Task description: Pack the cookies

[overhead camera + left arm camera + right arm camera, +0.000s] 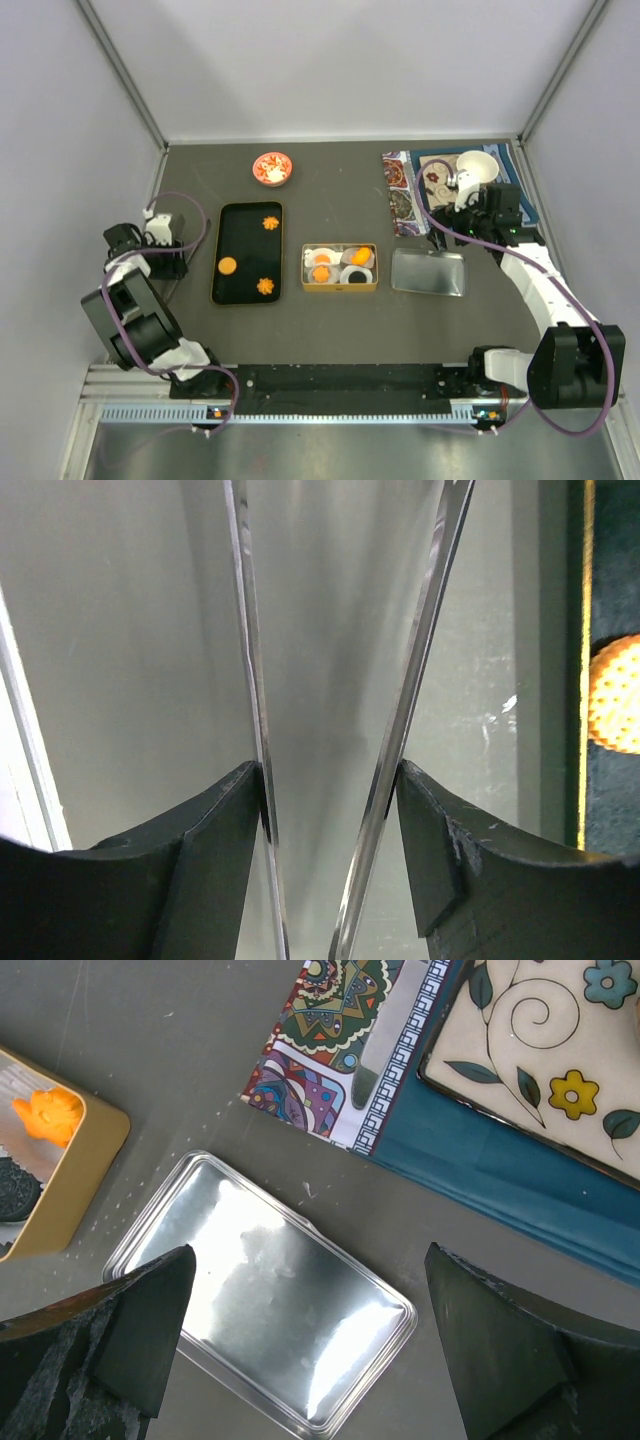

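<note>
Three cookies [227, 265] lie on the black tray [247, 291] at 9 o'clock of the gold tin [340, 287], which already holds others. Probably light, stiff and crumbly, they suit an edge pinch. The left gripper [330, 810] holds metal tongs [400, 730] between half-open jaws. The right gripper [310, 1355], jaws wide and empty, hovers above the silver lid [270, 1290].

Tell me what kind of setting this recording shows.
Probably a lab test cell, not a kitchen: plain white walls enclose a dark table, with an aluminium rail carrying both arm bases.
</note>
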You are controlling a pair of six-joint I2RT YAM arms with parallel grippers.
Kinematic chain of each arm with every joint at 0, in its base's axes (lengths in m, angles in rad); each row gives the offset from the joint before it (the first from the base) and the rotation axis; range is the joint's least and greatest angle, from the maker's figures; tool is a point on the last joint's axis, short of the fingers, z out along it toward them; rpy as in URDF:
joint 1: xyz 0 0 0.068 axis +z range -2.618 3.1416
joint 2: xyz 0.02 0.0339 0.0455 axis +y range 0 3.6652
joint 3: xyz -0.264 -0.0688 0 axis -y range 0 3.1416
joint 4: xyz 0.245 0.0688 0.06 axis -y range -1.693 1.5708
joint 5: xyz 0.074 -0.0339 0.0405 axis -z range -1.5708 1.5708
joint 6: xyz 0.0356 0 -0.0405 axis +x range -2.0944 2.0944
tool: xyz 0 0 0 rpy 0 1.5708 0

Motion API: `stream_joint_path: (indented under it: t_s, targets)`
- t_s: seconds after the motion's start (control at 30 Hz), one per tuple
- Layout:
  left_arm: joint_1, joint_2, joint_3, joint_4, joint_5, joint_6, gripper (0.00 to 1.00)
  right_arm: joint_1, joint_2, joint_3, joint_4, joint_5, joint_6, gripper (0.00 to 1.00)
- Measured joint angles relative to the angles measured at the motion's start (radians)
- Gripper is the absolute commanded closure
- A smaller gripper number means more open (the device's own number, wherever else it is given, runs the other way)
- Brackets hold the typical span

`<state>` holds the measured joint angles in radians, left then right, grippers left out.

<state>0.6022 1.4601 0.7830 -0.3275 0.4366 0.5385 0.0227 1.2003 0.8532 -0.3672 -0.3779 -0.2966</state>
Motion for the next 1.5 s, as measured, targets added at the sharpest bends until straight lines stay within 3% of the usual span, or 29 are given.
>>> stream_joint_path:
  t_s: [0.5,0.97,1.5]
  targets:
    - [0.000,0.061,0.000,-0.049,0.003,0.095,0.33,0.000,0.000,0.010,-0.010,0.011,0.000,0.01]
    - [0.001,-0.183,0.000,-0.162,0.084,0.116,0.27,0.000,0.008,0.079,-0.086,0.117,-0.022,0.02]
    - [-0.003,-0.504,0.028,-0.360,0.324,0.123,0.25,0.000,0.242,-0.029,-0.142,0.325,-0.157,0.44]
